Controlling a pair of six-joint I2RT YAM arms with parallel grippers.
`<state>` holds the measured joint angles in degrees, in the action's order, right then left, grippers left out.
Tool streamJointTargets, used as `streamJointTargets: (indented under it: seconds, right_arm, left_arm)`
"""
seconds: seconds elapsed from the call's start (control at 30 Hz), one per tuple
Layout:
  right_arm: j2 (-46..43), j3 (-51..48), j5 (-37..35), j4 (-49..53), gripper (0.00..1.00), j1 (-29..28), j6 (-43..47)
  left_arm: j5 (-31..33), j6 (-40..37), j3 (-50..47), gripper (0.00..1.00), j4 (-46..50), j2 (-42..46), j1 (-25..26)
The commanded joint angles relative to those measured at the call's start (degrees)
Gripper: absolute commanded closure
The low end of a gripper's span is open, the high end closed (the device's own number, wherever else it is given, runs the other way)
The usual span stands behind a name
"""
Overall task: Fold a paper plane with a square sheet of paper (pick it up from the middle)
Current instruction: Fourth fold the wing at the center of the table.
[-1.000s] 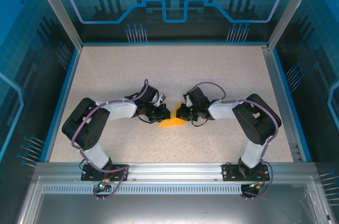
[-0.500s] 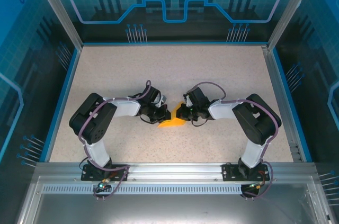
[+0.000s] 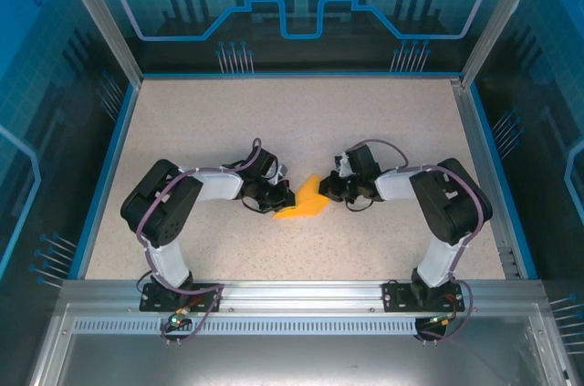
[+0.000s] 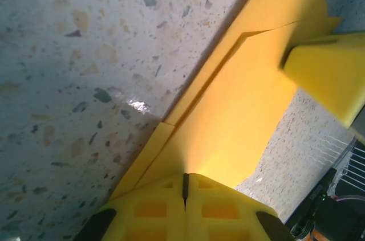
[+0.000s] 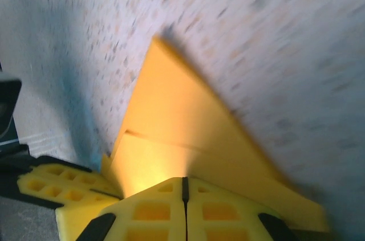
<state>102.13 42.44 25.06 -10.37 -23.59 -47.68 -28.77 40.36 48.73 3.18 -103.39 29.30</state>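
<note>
The square sheet of paper (image 3: 301,204) is orange-yellow and folded into a pointed, layered shape. It lies mid-table between the two arms. In the left wrist view the sheet of paper (image 4: 239,110) lies flat, with a creased flap along its left edge. My left gripper (image 4: 185,188) is shut, its tips resting on the near end. My left gripper (image 3: 282,199) meets the paper's left side. My right gripper (image 3: 328,191) is at the paper's right end. In the right wrist view my right gripper (image 5: 183,181) is shut, tips against the paper (image 5: 171,133), whose point rises off the table.
Speckled beige tabletop (image 3: 301,121) stretches free on all sides of the paper. Blue-edged transparent walls (image 3: 119,130) enclose it, and an aluminium rail (image 3: 301,295) runs along the near edge. A yellow finger of the right gripper (image 4: 328,76) shows beyond the paper.
My right gripper has slid to the right, and more of the paper's right part is now uncovered. The left arm's elbow swung inward earlier, while its gripper stayed on the paper.
</note>
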Motion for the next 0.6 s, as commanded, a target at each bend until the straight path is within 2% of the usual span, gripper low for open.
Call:
streamJointTargets:
  seconds: [0.0,0.2,0.4,0.47,0.57]
  right_arm:
    - [0.53,-1.15,-5.51,3.00,0.94,5.72,2.76]
    - [-4.31,2.08,-9.90,10.30,0.94,7.92,5.26]
    - [-13.08,1.63,-13.47,15.38,0.91,4.59,4.61]
    - [-15.25,0.76,-14.17,16.23,0.85,2.34,3.36]
    - [-17.38,-0.85,-14.73,16.13,0.69,-0.72,-0.82]
  left_arm:
    - [5.40,-1.21,-1.69,0.96,7.46,-2.95,-0.47]
    - [4.75,-1.36,-1.14,0.96,7.54,-2.95,-0.53]
    - [0.51,-2.25,2.13,0.90,7.72,-0.75,-0.47]
    - [-1.13,-2.10,3.82,0.84,7.63,1.75,-0.53]
    - [0.08,-2.29,5.65,0.73,9.04,6.49,-0.49]
